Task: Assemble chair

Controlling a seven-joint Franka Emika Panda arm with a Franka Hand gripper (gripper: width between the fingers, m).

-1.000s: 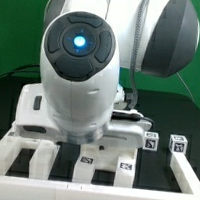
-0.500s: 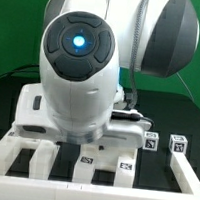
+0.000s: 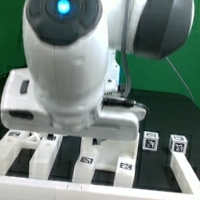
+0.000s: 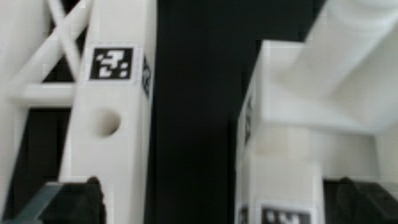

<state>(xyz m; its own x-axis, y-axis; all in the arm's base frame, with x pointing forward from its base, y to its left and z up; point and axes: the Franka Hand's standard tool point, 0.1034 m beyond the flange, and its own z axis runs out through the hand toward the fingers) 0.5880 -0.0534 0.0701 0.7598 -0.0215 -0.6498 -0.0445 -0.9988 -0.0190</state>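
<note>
The fingers (image 4: 59, 200) are shown spread wide in the wrist view with nothing clamped between them. Beyond them, a long white chair part (image 4: 111, 150) marked with a square tag (image 4: 112, 62) and a round hole is seen beside a blocky white part (image 4: 306, 130), with a dark gap between the two. In the exterior view the fingers are hidden by the arm (image 3: 62, 64), and the chair parts (image 3: 6, 156) are laid in a row on the black bench (image 3: 186, 118) beneath it.
</note>
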